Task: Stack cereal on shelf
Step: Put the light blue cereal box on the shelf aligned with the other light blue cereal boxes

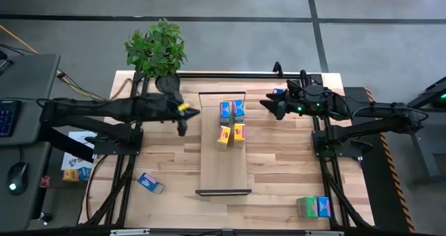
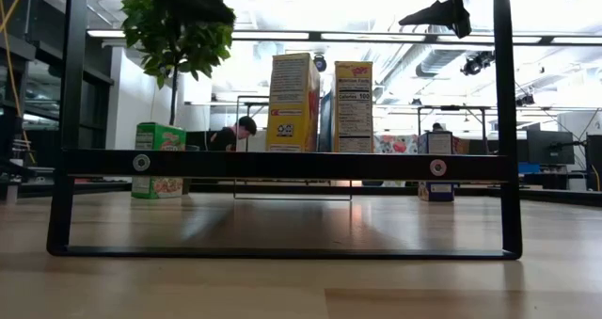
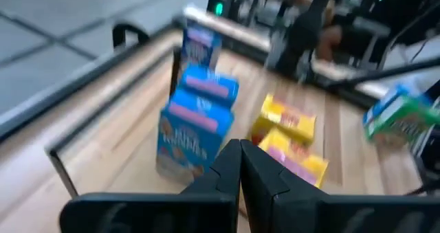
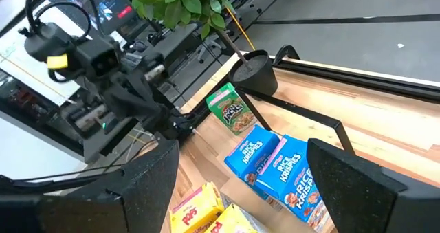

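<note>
The shelf (image 1: 223, 168) lies lengthwise at the table's middle. Two blue cereal boxes (image 1: 232, 111) and two yellow ones (image 1: 231, 135) stand on its far half. They also show in the left wrist view, blue cereal (image 3: 196, 123) beside yellow cereal (image 3: 289, 133). My left gripper (image 1: 195, 112) hangs shut and empty above the table, just left of the shelf, its shut fingers (image 3: 240, 168) aimed at the boxes. My right gripper (image 1: 266, 102) hovers open and empty right of the shelf, to the right of the blue boxes (image 4: 275, 165).
A loose blue box (image 1: 150, 183) lies on the table near left. A green and a blue box (image 1: 313, 207) stand near right. A green box (image 4: 230, 109) stands beside the potted plant (image 1: 157, 48) at the far left. The shelf's near half is bare.
</note>
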{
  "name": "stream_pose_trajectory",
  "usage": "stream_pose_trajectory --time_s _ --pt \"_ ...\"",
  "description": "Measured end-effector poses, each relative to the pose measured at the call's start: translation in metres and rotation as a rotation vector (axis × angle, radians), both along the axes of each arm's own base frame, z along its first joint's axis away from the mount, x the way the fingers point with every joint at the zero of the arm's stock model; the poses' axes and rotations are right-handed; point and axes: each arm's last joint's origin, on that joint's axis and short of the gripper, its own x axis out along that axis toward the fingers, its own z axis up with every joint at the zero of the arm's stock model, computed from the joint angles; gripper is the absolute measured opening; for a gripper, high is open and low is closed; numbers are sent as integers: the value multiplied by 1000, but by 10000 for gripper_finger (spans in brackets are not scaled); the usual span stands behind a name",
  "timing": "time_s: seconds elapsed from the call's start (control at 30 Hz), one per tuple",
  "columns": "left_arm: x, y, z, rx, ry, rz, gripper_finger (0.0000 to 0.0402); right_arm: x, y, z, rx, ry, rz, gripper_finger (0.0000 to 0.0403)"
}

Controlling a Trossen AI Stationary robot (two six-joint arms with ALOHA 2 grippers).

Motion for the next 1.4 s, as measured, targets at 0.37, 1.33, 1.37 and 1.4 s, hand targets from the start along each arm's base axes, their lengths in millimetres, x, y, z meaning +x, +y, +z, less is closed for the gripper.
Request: stream_pose_trajectory --time_s 0.37,1.33,1.37,1.4 --pt "-37 4 24 46 -167 23 0 0 0 0 32 -17 -10 312" --pt "-52 3 -9 -115 -293 63 0 27 -31 5 133 593 -397 312" --pt "-52 3 -9 -115 -294 63 0 30 -34 5 111 654 -433 312" --pt "-52 3 -9 -115 -293 63 0 34 -38 5 91 709 -467 312"
